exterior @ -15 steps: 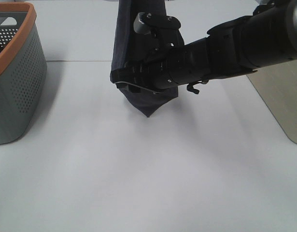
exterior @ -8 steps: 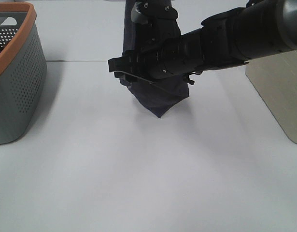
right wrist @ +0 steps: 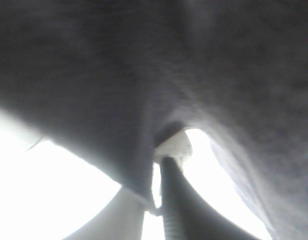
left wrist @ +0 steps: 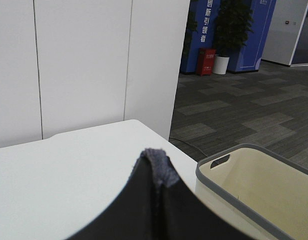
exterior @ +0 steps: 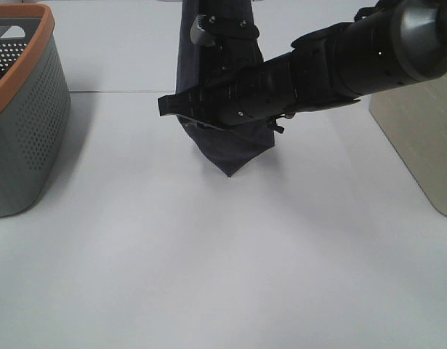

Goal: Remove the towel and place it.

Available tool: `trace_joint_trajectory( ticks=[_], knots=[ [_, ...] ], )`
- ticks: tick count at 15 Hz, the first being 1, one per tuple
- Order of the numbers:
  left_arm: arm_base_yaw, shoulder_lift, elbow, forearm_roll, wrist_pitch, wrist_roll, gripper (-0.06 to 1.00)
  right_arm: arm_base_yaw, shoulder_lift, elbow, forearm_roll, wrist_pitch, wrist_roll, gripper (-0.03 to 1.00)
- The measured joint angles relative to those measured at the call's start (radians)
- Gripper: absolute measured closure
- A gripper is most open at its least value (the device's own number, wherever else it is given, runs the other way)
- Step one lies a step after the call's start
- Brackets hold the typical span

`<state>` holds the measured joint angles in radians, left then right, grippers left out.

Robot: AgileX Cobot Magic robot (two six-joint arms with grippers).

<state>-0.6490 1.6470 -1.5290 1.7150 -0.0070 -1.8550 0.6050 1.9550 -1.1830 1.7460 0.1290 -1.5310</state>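
Note:
The dark navy-grey towel (exterior: 234, 149) hangs down from above the exterior high view, its lowest corner just above the white table (exterior: 208, 262). My left gripper (left wrist: 158, 186) is out of the exterior high view; in the left wrist view it is shut, with a tuft of the towel (left wrist: 156, 167) pinched between its fingers. My right gripper (exterior: 168, 104) reaches across from the right to the towel's lower half, fingertips poking past its left edge. In the right wrist view the towel (right wrist: 143, 75) fills the frame and a fold runs down between the nearly closed fingers (right wrist: 174, 205).
A grey perforated basket with an orange rim (exterior: 30, 109) stands at the left edge of the table. A beige bin with a grey rim (exterior: 419, 145) stands at the right and also shows in the left wrist view (left wrist: 229, 187).
My right arm has shifted slightly left along the hanging towel. The towel's lower corner swung a little right, then back.

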Motion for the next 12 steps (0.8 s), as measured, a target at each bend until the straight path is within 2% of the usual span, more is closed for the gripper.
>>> trace_joint_trajectory(
  ticks=[1, 5, 8, 12],
  knots=[
    [0.000, 0.000, 0.000, -0.009, 0.017, 0.000, 0.94, 0.000, 0.000, 0.000, 0.000, 0.017, 0.000, 0.94],
    [0.000, 0.000, 0.000, -0.014, 0.083, 0.003, 0.94, 0.000, -0.041, 0.020, 0.000, 0.105, 0.000, 0.94],
    [0.001, 0.000, 0.000, -0.021, 0.116, 0.005, 0.94, 0.000, -0.157, 0.112, -0.014, 0.096, 0.000, 0.94],
    [0.001, -0.004, 0.000, -0.043, 0.157, 0.030, 0.94, 0.000, -0.367, 0.260, -0.147, 0.102, 0.009, 0.94]
  ],
)
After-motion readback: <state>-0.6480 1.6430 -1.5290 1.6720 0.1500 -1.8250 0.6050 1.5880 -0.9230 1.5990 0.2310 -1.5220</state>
